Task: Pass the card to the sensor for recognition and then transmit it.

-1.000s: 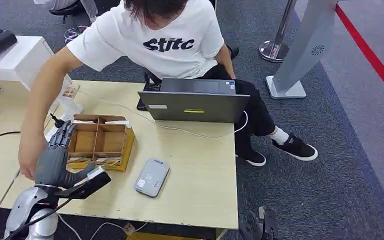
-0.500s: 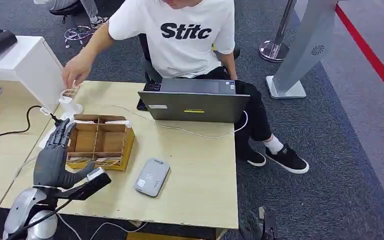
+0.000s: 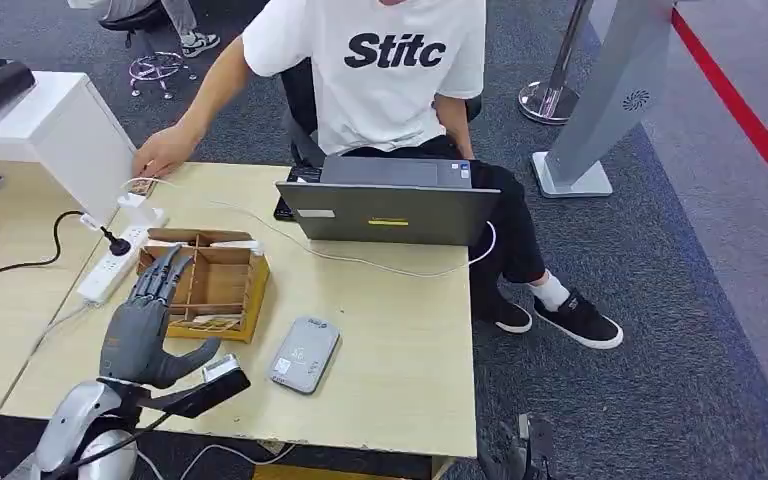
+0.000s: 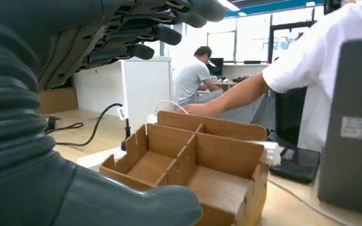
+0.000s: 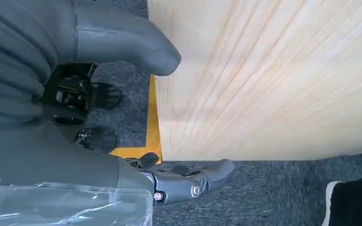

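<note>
The robot's left hand hovers with fingers spread and empty over the near edge of a wooden divider box holding cards, the grey card sensor just beside it, while its right hand, beside the table, grips nothing.

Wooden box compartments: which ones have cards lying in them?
The row nearest the robot in the wooden box, where cards lie beside the left hand; the compartments farther back look empty.

Grey ribbed hand, silver arm
</note>
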